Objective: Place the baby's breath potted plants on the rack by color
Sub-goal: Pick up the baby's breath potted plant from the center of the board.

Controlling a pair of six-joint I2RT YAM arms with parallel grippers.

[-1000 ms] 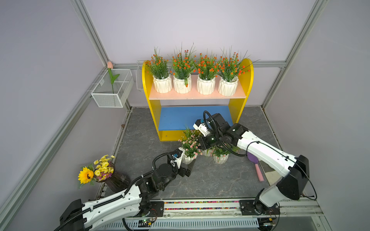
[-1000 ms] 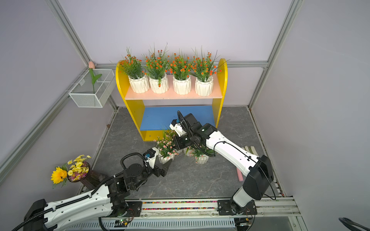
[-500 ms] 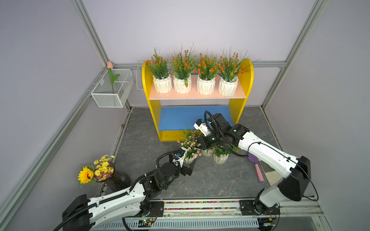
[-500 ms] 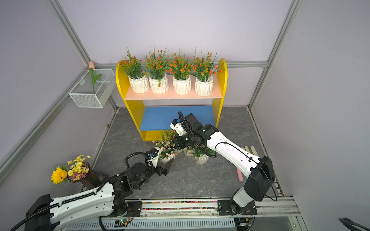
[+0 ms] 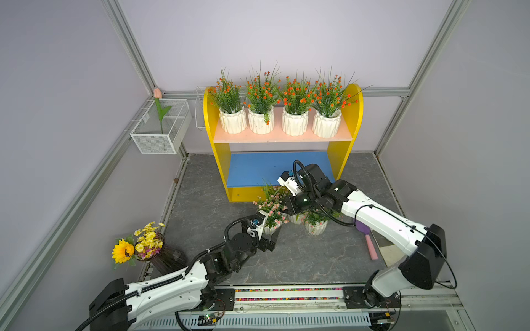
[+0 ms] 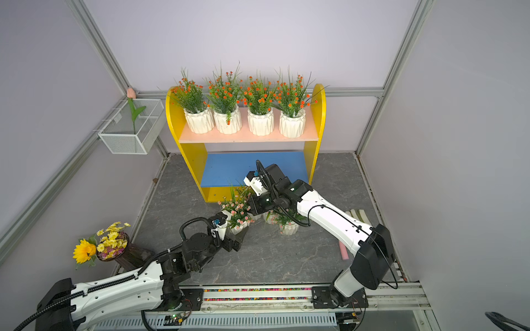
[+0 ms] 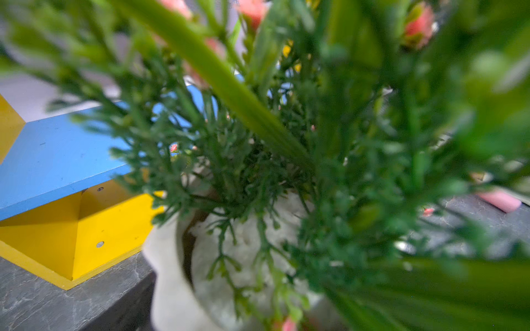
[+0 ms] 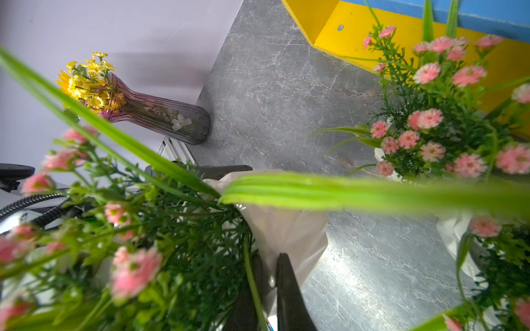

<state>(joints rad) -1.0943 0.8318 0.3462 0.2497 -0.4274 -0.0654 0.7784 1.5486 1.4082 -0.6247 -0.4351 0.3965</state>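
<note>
Rack (image 5: 223,163): yellow sides, pink, blue boards. White pots (image 5: 232,123); orange blooms (image 5: 295,94), pink blooms (image 5: 272,205). Grey marbled floor (image 5: 315,258).

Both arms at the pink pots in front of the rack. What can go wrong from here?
1. The left pincer, open, and the right pincer, apparently shut on the rim, crowd one pink-bloom pot: they may collide.
2. The neighbouring pink-bloom pots stand close: a swing could tip them.

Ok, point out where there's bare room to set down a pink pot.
Free: the blue board, bare between the rack sides except its front right corner, covered by the right arm; also the floor between rack and vase. Crowded: the pink board, filled by four orange pots, and the floor before the rack, with pink pots and the left arm.
</note>
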